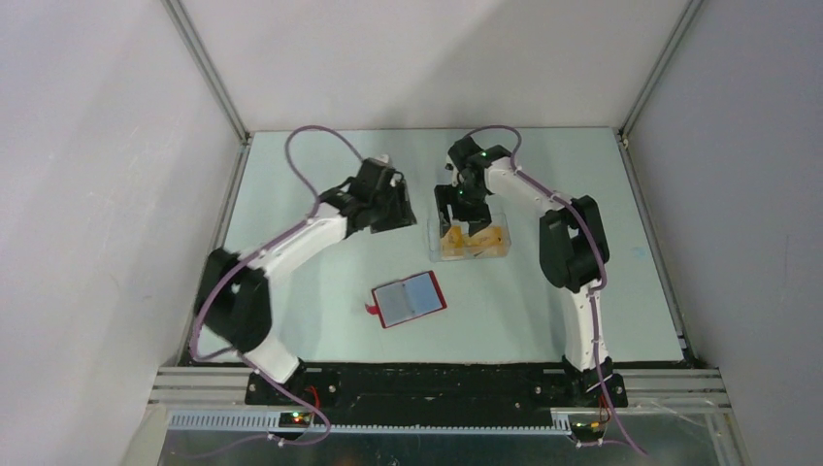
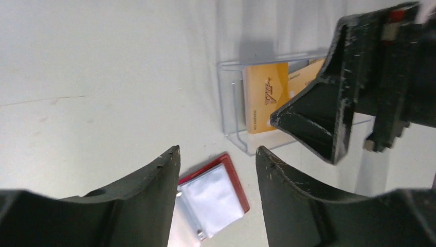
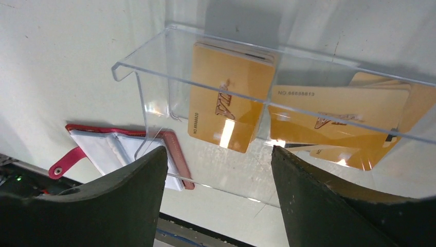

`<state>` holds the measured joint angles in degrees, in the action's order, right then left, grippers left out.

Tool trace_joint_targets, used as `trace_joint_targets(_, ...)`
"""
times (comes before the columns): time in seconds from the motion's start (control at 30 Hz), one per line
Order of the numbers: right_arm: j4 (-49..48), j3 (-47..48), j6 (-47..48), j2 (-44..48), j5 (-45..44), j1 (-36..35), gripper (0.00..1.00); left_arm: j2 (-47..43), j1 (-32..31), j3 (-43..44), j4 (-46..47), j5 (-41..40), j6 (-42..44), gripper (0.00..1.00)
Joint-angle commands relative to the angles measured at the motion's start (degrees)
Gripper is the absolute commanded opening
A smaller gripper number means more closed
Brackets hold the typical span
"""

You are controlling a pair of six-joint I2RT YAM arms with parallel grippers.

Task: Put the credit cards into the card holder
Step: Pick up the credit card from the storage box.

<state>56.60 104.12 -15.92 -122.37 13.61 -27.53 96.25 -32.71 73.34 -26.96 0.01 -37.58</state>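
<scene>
The credit cards (image 3: 231,103) lay in a loose overlapping pile inside the clear plastic box (image 2: 231,110), none in the card holder (image 1: 409,299), which sat opened flat on the table (image 1: 320,194) nearer the arm bases, close to the box. The right gripper (image 3: 220,154) hung over the box with its jaws spread and nothing between them. The left gripper (image 2: 218,150) hovered just beside the box, jaws likewise spread and empty. The step in hand looked like the first pick. The next move probably called for lowering into the box and pinching one thin card by its edges.
</scene>
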Motion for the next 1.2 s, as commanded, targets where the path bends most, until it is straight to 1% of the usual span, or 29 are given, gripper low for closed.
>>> trace_joint_targets(0.0, 4.51, 4.98, -1.65, -1.94, -8.30, -2.55, 0.78, -12.01, 2.67, -5.79, 0.95, -8.88, -0.40, 0.62)
trace_joint_targets(0.17, 8.14, 10.11, -2.67, -6.08, -13.10, -4.71, 0.76, -21.03, 5.60, -14.21, 0.88, -9.37, 0.19, 0.62)
trace_joint_targets(0.23, 9.73, 12.23, -2.95, -7.74, -15.51, -5.04, 0.76, -23.55, 6.44, -16.69, 1.00, -9.27, 0.46, 0.62)
trace_joint_targets(0.37, 10.77, 14.45, -3.21, -9.48, -16.31, -5.58, 0.76, -26.57, 7.18, -19.87, 0.97, -9.00, 0.80, 0.62)
trace_joint_targets(0.53, 11.07, 15.31, -3.68, -11.22, -15.15, -6.04, 0.74, -26.28, 7.57, -22.60, 0.99, -7.73, 0.08, 0.62)
trace_joint_targets(0.9, 10.33, 15.45, -4.60, -11.88, -14.26, -7.42, 0.73, -26.01, 7.57, -24.82, 1.09, -7.36, -0.05, 0.62)
trace_joint_targets(1.03, 11.13, 15.35, -4.68, -12.43, -16.05, -7.55, 0.70, -25.70, 7.53, -25.42, 1.09, -7.01, -0.16, 0.62)
trace_joint_targets(1.07, 11.32, 15.29, -4.72, -12.44, -16.45, -7.52, 0.67, -25.68, 7.55, -25.61, 1.09, -6.98, -0.23, 0.62)
trace_joint_targets(1.17, 11.69, 15.17, -4.76, -12.20, -18.06, -7.55, 0.62, -25.44, 7.57, -25.82, 1.09, -6.60, -0.22, 0.62)
